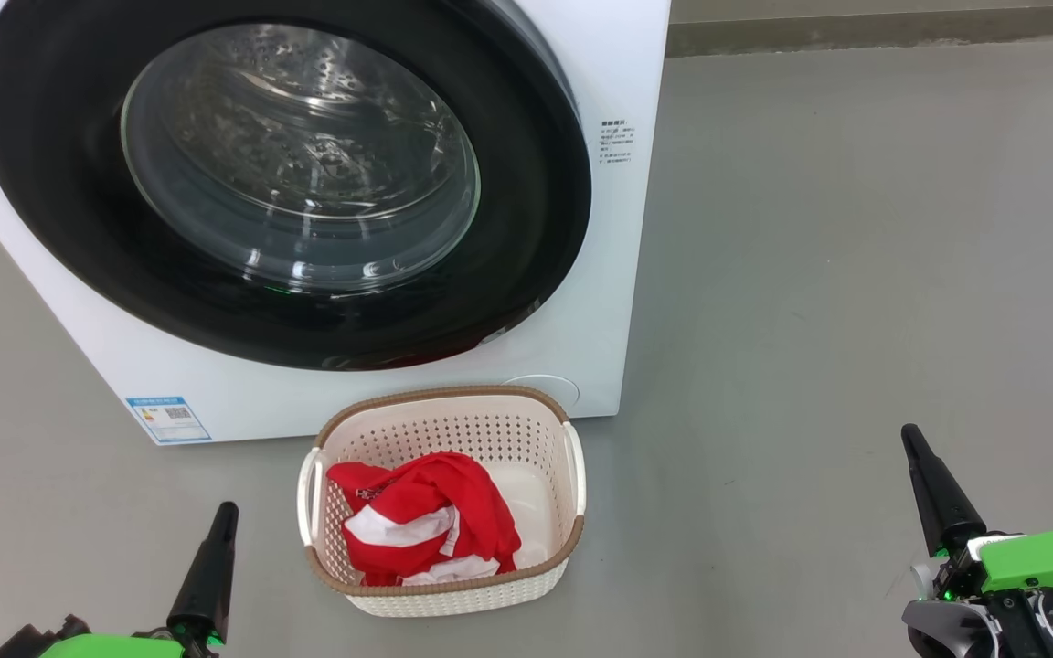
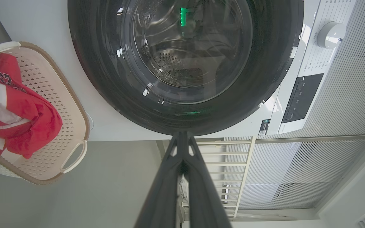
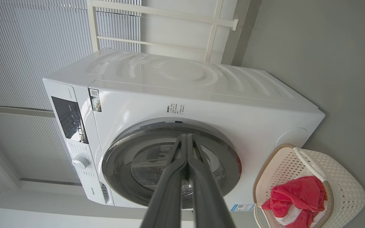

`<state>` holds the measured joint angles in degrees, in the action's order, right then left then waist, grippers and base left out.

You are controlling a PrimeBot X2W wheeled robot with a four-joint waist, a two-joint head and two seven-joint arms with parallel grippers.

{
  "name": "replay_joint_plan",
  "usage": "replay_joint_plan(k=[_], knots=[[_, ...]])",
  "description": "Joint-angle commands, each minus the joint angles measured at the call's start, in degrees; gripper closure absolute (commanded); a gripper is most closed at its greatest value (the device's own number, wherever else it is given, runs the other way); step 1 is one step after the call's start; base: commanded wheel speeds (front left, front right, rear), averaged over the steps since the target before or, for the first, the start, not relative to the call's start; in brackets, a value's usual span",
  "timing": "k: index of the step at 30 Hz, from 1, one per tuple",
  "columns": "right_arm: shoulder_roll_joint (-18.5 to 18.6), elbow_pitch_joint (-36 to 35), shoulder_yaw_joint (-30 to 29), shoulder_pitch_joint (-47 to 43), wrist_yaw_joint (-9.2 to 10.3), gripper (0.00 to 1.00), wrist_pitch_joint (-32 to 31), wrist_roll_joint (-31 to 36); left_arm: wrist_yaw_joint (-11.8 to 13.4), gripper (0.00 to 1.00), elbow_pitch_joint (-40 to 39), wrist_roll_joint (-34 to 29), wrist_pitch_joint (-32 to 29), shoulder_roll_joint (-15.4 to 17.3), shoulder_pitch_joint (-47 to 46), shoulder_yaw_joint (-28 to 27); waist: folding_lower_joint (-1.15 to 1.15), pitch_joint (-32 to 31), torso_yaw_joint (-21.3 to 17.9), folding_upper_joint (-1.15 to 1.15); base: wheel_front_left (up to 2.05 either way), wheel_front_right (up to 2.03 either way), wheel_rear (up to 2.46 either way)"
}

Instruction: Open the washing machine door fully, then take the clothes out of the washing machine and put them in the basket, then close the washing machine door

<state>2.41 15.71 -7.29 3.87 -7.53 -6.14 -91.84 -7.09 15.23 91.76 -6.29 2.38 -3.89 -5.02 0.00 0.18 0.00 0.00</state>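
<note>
Door [image 1: 298, 155]: lies flush on the washer [image 1: 604, 302] front, looks shut; no red shows through the glass.
Clothes [image 1: 430, 521]: bunched in the left half of the basket [image 1: 453, 395].
Basket: on the floor [image 1: 856, 274], just in front of the washer, below the door's lower rim.
Left gripper [image 1: 227, 514]: jaws pressed together, holding nothing, low and left of the basket, apart from it.
Right gripper [image 1: 912, 443]: jaws pressed together, holding nothing, well right of the basket.
Stage (judged): all three steps look done.
Handling, clothes: soft, limp and light; pinch a raised fold on top.
Handling, door: stiff and hinged, with a glossy rim likely to be slippery; handle spot cannot be told.
Handling, basket: light, likely slides if nudged; side handles are the hold.
Edges: basket rim near the washer front.
Room: bare floor to the right; tight between basket and washer.
</note>
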Motion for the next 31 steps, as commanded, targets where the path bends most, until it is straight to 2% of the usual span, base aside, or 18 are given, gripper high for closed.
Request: replay_joint_plan(k=[1, 31], knots=[[0.47, -1.68, 0.76, 2.31, 0.04, 1.00, -0.36, -0.32, -0.40, 1.00, -1.19, 0.40, -0.20, 0.50, -2.30, -1.51, 0.00, 0.00, 0.00, 0.00, 0.00, 0.00, 0.00], [0.47, -1.68, 0.77, 2.31, 0.04, 1.00, -0.35, -0.32, -0.40, 1.00, -1.19, 0.40, -0.20, 0.50, -2.30, -1.50, 0.00, 0.00, 0.00, 0.00, 0.00, 0.00, 0.00]])
